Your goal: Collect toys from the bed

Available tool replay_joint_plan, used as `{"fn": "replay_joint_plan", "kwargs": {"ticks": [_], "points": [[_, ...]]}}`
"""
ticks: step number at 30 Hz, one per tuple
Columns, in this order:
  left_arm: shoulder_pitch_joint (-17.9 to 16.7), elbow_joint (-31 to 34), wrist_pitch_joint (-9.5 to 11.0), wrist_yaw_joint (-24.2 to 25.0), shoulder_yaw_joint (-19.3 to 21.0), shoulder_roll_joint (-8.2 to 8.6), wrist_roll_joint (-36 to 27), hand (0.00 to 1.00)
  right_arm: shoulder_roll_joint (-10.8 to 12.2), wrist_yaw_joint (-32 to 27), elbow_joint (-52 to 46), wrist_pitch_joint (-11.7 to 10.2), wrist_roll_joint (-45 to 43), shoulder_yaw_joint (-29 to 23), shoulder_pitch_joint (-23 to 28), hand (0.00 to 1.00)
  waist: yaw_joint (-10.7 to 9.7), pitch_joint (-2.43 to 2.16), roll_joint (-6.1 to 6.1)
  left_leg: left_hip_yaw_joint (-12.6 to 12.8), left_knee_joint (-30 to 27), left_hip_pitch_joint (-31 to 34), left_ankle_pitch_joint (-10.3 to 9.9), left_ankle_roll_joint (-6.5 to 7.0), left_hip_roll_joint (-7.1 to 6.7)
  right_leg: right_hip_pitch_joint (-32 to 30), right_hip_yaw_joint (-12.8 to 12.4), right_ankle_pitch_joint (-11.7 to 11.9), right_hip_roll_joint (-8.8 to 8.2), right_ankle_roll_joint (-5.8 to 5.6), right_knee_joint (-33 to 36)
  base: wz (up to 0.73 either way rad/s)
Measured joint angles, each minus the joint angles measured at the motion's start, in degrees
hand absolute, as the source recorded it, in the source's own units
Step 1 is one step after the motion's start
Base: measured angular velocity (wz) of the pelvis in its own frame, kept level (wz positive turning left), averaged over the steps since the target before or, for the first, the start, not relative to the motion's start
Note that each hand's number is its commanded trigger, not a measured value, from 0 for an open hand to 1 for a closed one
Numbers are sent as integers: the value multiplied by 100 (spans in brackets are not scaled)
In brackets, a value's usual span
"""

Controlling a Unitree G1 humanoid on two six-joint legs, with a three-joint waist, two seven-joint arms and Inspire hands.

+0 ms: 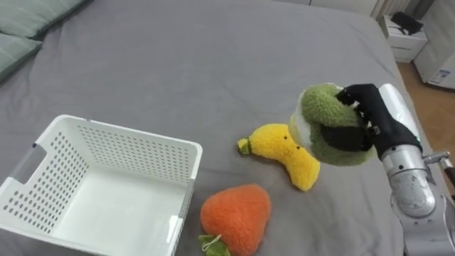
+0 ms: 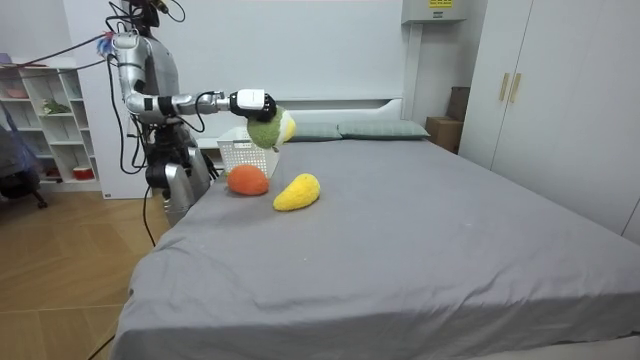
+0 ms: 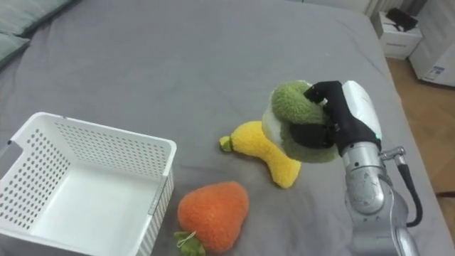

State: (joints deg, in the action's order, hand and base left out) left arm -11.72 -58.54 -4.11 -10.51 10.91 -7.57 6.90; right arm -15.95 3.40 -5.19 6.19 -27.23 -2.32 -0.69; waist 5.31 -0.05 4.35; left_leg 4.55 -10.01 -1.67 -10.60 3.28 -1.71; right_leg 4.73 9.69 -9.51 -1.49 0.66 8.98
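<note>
Room view has the robot standing at the corner of the wide grey-sheeted bed (image 2: 400,220). On it sits the white perforated plastic basket (image 1: 121,131), empty, with a round orange plush fruit (image 1: 238,213) just beside its near corner and a curved yellow plush banana (image 1: 288,149) further to the robot's right. The fuzzy green plush toy (image 1: 316,117) hangs above the banana, the right hand (image 1: 368,115) curled round it. Best to carry it high over both toys, centre it above the basket, then release.
</note>
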Motion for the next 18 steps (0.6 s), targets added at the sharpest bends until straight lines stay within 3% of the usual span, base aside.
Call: {"fn": "replay_joint_plan", "kwargs": {"ticks": [3,8,11,15,18], "points": [[19,-2,-1,-4,7,-1,10,0,3,206,-52,29,24,197,-251,100,63,-20,73,-3,30,-7,14,-1,-4,-7,-10,1,5,2,-8,0],[95,-11,0,-3,-50,15,10,0,9,424,-188,207,-11,391,-742,100,170,15,228,-77,26,30,25,4,-20,-5,106,2,-7,2,-14,8],[145,-87,-1,-4,-78,5,10,0,11,442,-362,220,17,481,-851,100,313,23,260,-167,6,79,26,5,-31,-8,207,3,-16,2,-29,14],[115,10,-20,4,-213,16,3,0,211,581,-511,278,-63,876,-983,100,530,18,267,-177,-42,134,28,5,-34,-48,213,3,-14,2,-30,1],[153,42,-21,2,-215,19,4,0,238,772,-511,404,-147,1218,-1067,100,676,19,266,-217,-43,152,29,6,-43,-65,273,3,-27,1,-30,8]]}}
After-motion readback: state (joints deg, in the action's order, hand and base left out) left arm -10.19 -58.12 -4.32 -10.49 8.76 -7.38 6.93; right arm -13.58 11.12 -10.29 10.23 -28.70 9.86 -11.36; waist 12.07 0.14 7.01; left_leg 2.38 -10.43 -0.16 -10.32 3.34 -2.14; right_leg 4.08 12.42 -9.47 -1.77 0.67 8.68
